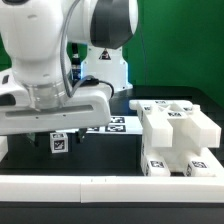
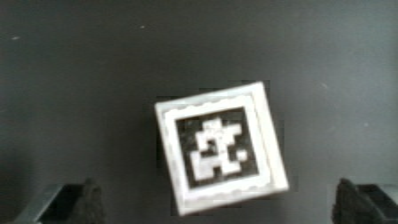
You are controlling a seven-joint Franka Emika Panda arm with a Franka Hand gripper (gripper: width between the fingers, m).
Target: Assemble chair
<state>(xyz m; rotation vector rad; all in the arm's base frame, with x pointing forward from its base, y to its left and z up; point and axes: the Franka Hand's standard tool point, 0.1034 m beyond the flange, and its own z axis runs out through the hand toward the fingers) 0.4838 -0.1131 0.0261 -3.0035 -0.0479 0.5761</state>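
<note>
The chair's chunky white parts stand clustered at the exterior view's right, with tags on their faces. One small white tagged piece lies on the black table under my hand. In the wrist view this piece lies tilted below the camera. My gripper is above it with the dark fingertips set wide apart on either side, not touching it. The gripper is open and holds nothing. In the exterior view the arm's body hides most of the fingers.
The marker board lies flat on the table behind the small piece. A white raised rim runs along the table's front edge. The white robot base stands at the back.
</note>
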